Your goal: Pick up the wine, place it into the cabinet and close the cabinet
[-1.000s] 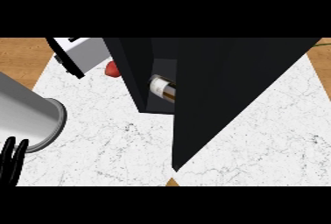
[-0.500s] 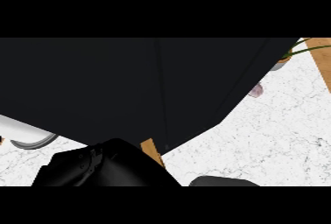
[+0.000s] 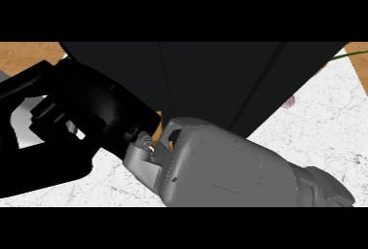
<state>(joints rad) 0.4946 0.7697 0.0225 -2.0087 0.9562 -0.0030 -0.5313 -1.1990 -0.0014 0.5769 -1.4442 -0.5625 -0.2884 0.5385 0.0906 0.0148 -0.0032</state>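
Observation:
The black cabinet (image 3: pixel 215 82) fills the top middle of the head view; I see only its dark panels with two upright seams, and nothing of its inside. The wine does not show anywhere. A grey forearm (image 3: pixel 237 170) comes in from the lower right and crosses to the left, ending in my black right hand (image 3: pixel 64 126). That hand lies very close to the view, against the cabinet's lower left corner, and its shape is hard to read. My left hand does not show.
White marbled counter (image 3: pixel 323 131) shows at the right and lower left. A green stem (image 3: pixel 352 53) and a small pinkish thing (image 3: pixel 289 101) lie at the right of the cabinet. Wood surface (image 3: pixel 28 51) shows at the top corners.
A second ago the cabinet stood open with the wine bottle inside. Now dark panels cover that side, and the grey forearm with its black hand has swung in across the lower view.

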